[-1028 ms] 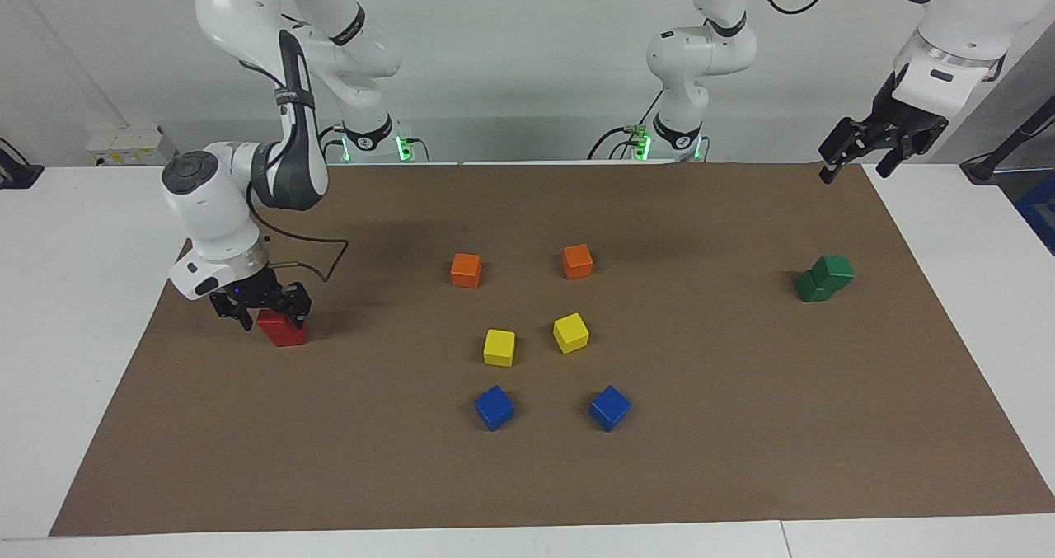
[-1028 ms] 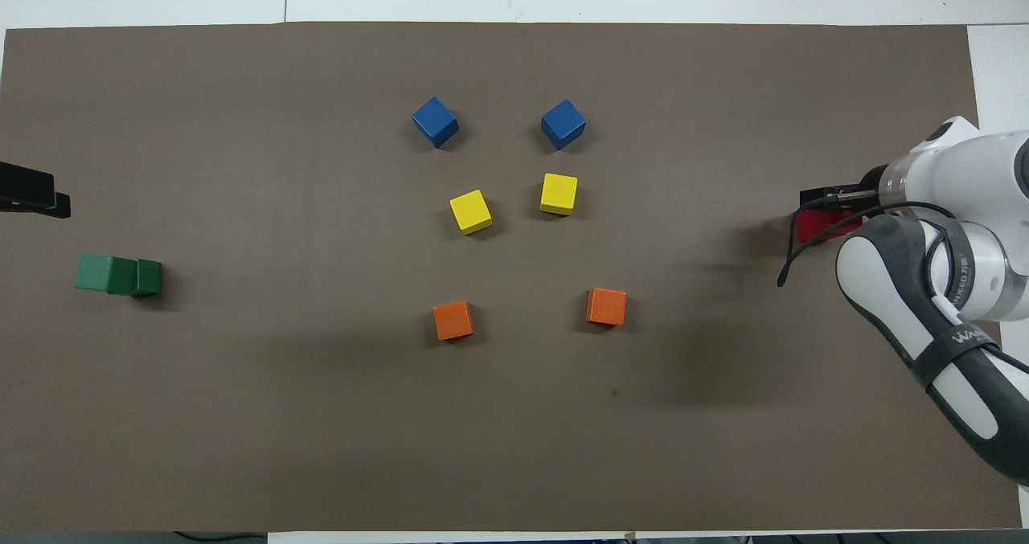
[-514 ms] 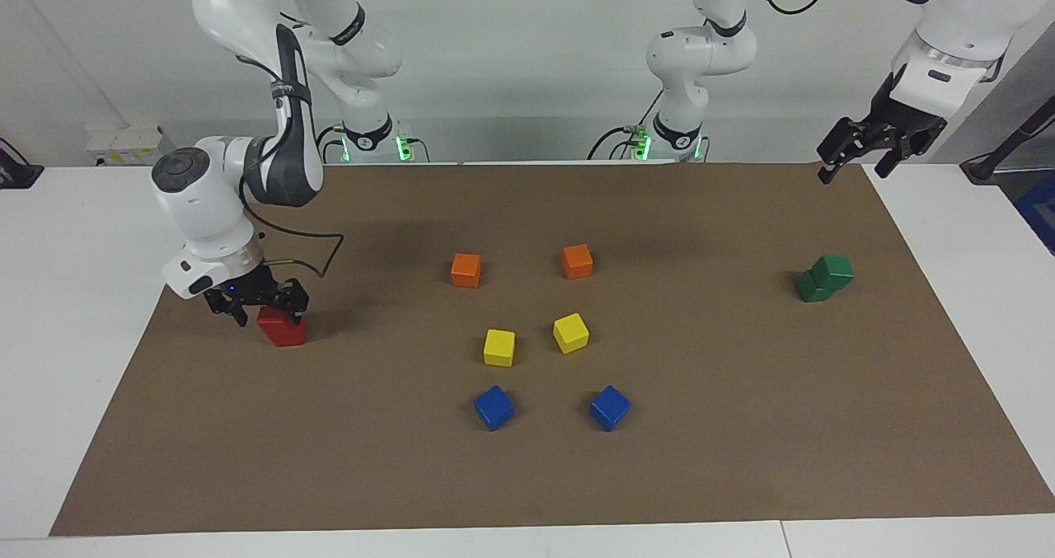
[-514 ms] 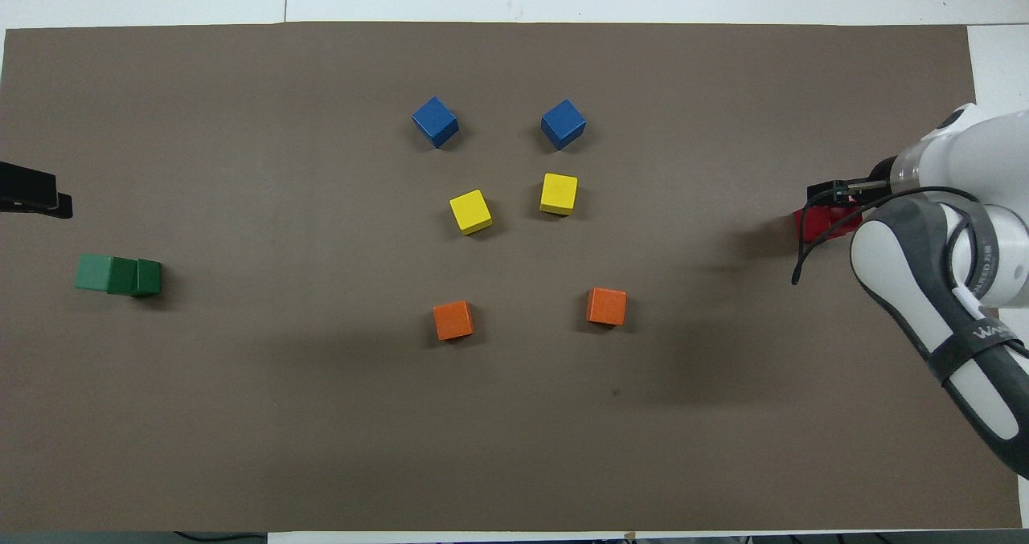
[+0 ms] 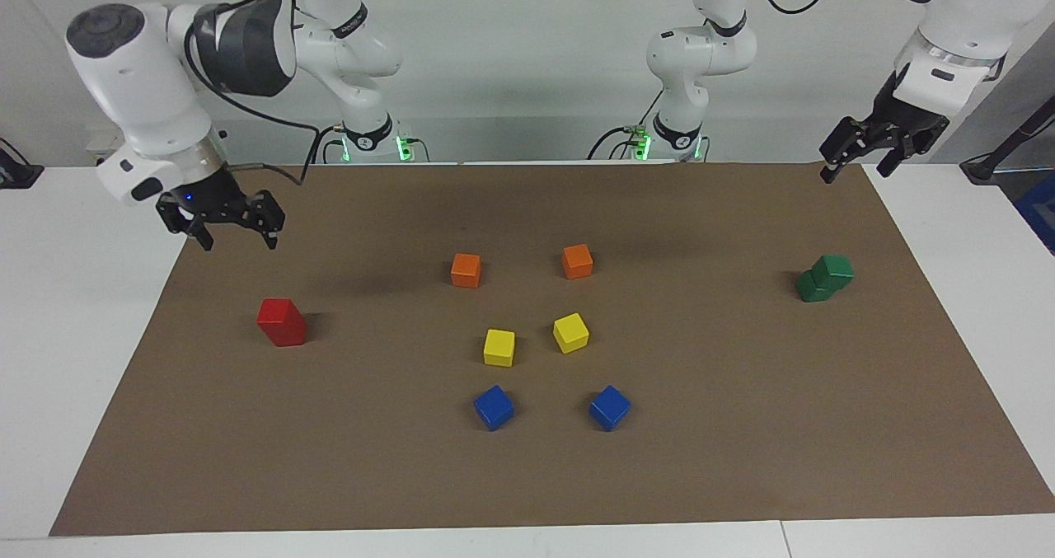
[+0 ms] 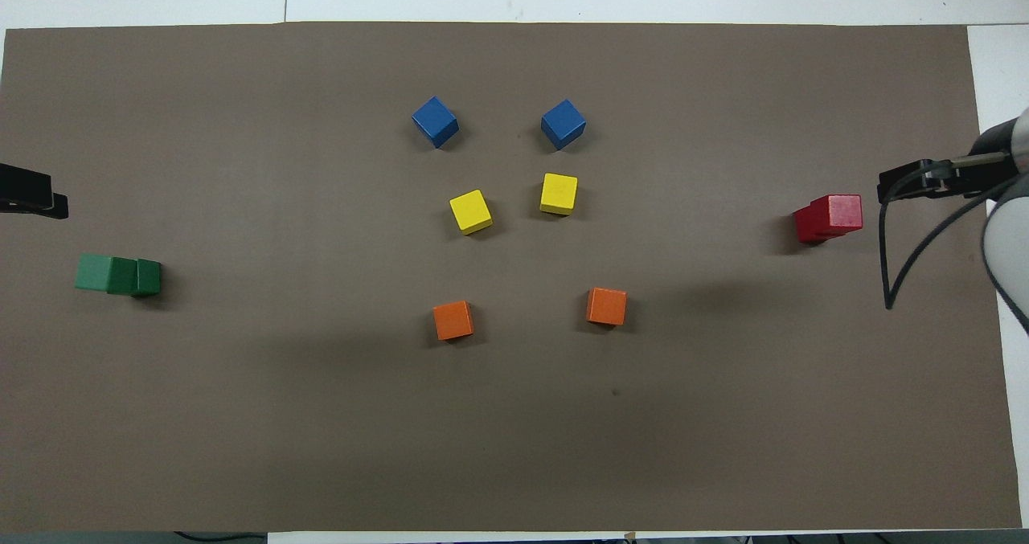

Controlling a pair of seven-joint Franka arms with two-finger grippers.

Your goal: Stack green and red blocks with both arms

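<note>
Item one, the red stack (image 5: pixel 281 322): two red blocks, one on the other, standing on the brown mat (image 5: pixel 527 475) toward the right arm's end of the table. From overhead you can see the top block sitting slightly off square on the lower one.

Item two, the green stack (image 5: pixel 825 278): two green blocks toward the left arm's end of the mat, the upper one set clearly off centre on the lower, overhanging one edge.

Item three, the right gripper (image 5: pixel 235 230): raised over the mat's edge near the red stack, fingers apart, holding nothing.

Item four, the left gripper (image 5: pixel 857 158): raised over the mat's edge at its own end, fingers apart, empty, waiting.

Item five, bystanders: two orange blocks (image 5: pixel 466 269), two yellow blocks (image 5: pixel 499 348) and two blue blocks (image 5: pixel 494 407), single and unstacked in the middle of the mat, well apart from both stacks.

Condition: both stacks appear built, so you may judge the task close to done.

Risks for you to note: the green stack is the weaker one; with so much overhang, a knock to the table or a gripper passing low over it could tip the top block off. The red stack stands near the right gripper, so a low sweep across it on the way home could catch the upper block. Keep both grippers high when you move them.
</note>
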